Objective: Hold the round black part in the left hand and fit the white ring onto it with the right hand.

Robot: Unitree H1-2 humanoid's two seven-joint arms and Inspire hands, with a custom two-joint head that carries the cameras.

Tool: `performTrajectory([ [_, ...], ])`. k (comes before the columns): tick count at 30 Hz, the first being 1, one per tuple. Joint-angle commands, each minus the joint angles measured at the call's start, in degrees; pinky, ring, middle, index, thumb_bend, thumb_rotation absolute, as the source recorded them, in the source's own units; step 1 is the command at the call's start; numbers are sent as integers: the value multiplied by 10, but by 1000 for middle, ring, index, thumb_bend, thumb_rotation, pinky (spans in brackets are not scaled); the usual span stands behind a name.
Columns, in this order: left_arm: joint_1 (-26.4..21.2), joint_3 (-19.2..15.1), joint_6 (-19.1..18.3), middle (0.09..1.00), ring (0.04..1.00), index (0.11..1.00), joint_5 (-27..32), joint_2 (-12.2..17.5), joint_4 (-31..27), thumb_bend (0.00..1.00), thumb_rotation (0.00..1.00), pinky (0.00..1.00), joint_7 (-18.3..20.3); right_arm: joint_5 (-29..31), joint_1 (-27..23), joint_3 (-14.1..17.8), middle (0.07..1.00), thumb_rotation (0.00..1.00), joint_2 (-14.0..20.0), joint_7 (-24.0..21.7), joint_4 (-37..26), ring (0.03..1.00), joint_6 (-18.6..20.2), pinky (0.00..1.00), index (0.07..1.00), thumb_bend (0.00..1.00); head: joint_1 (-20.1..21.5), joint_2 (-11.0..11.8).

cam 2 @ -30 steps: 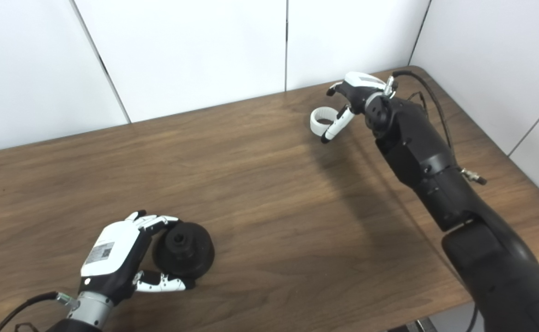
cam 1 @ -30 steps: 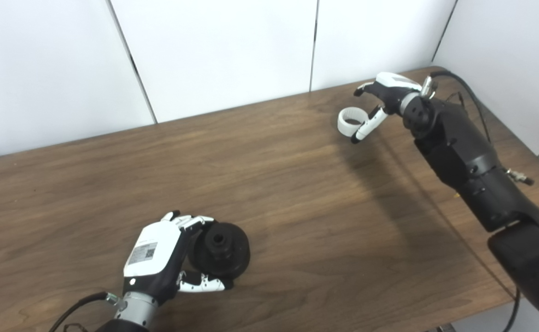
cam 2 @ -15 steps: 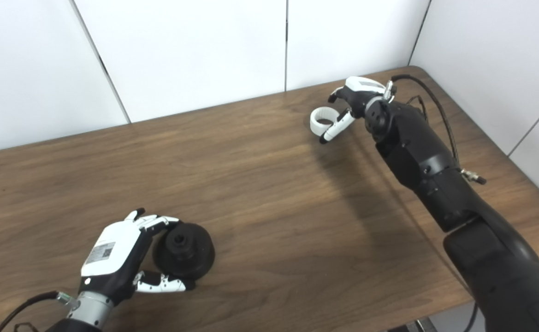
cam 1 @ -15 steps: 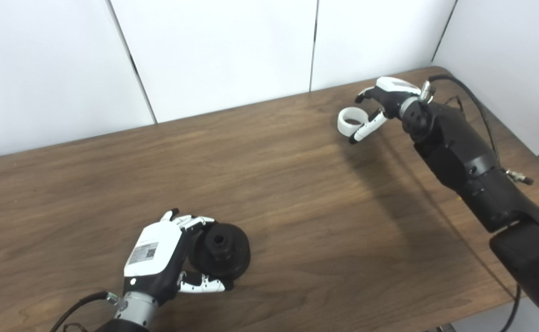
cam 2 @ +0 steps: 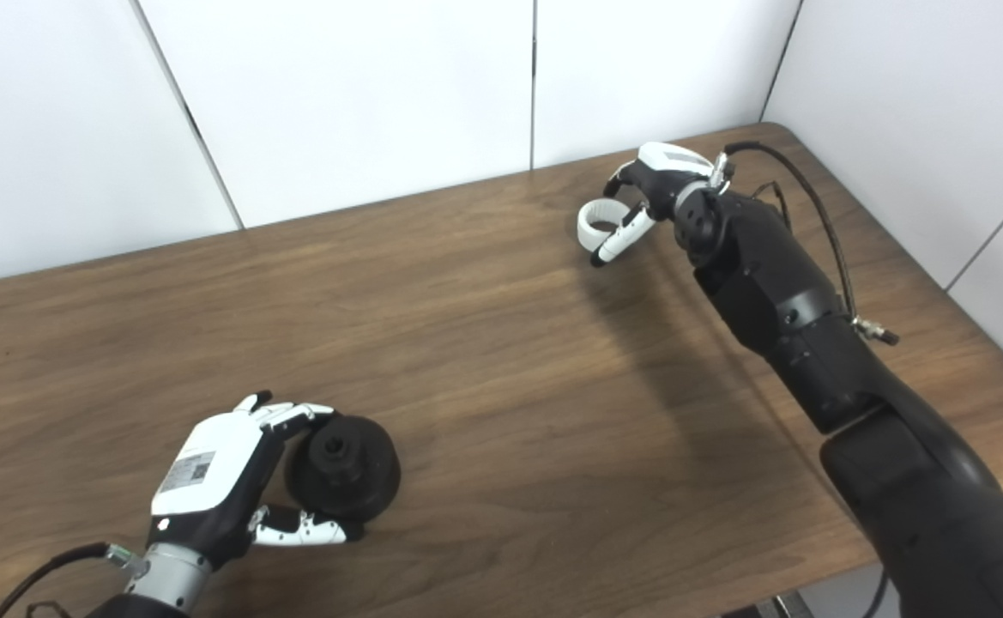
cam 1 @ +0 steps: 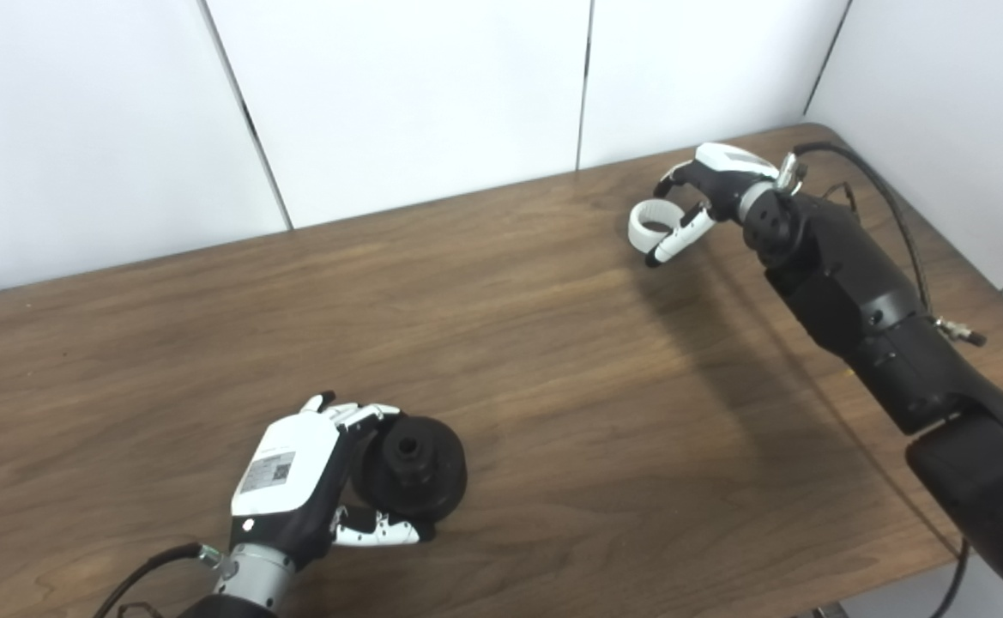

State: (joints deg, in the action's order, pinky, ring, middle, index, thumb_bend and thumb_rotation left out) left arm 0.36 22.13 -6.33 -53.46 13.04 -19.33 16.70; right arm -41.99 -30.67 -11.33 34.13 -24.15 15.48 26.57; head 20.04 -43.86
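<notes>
The black part (cam 1: 413,465) sits at about 7 o'clock on the wooden table (cam 1: 552,386), close to the near edge. It is round, with a raised hub and a small hole in the middle, and it rests on the table surface. The left hand (cam 1: 295,481) wraps it from the left: the fingers (cam 1: 355,414) curl over its far rim and the thumb (cam 1: 377,532) lies along its near side, so the hand is closed around the part. A thin strip of bare wood lies between this hand and the near edge of the table.

The white ring (cam 1: 653,225) is at about 1 o'clock, well apart from the black part and not far from the back edge, where the table meets the white wall panels (cam 1: 415,94). The right hand (cam 1: 707,184) is curled over it from the right, with one finger (cam 1: 679,242) lying along the ring's near right side and the others arched above its far side. Whether the ring is truly pinched or only touched cannot be told from either view. The black forearm (cam 1: 853,292) runs back toward 4 o'clock, and a cable (cam 1: 861,167) loops behind the wrist near the table's right corner.

Between the two hands a wide stretch of bare wood runs diagonally from 7 o'clock up to 1 o'clock, crossed only by the arm's shadow (cam 1: 724,343). The left half of the table, out to 9 and 10 o'clock, is bare wood as well.
</notes>
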Motion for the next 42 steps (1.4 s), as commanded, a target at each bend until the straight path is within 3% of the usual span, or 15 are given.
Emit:
performTrajectory([
  [1, -1, 0, -1, 742, 838, 482, -12, 3, -14, 525, 56, 964, 6, -3, -26, 1, 893, 294, 10, 21, -9, 948, -4, 916, 759, 774, 0, 0],
  [15, -1, -3, -9, 747, 844, 482, -15, -2, -24, 525, 56, 975, 22, -11, -25, -20, 885, 269, 12, 38, -5, 947, 0, 935, 669, 725, -2, -6],
  [20, -2, -3, -9, 742, 841, 482, -15, -1, -24, 525, 57, 965, 22, -9, -19, -16, 854, 214, 10, 64, -2, 924, -9, 928, 613, 722, -2, -6],
  [22, -2, -2, -9, 742, 841, 482, -14, 0, -25, 525, 57, 963, 22, -6, -16, -14, 839, 159, 9, 75, -5, 913, -12, 923, 521, 573, -3, -9],
  [24, -3, -2, -8, 744, 842, 482, -17, 0, -25, 525, 57, 959, 23, -4, -14, -12, 825, 136, 9, 88, -6, 906, -17, 912, 492, 528, -3, -9],
  [36, -1, 2, -13, 742, 839, 482, -25, -4, -28, 525, 57, 956, 24, -4, -7, -22, 820, 131, 23, 88, -16, 915, -35, 960, 486, 521, -10, -13],
  [42, -1, 8, -20, 747, 844, 482, -33, -12, -29, 525, 57, 969, 30, -7, 4, -27, 816, 134, 40, 66, -87, 900, -46, 947, 486, 522, -38, -20],
])
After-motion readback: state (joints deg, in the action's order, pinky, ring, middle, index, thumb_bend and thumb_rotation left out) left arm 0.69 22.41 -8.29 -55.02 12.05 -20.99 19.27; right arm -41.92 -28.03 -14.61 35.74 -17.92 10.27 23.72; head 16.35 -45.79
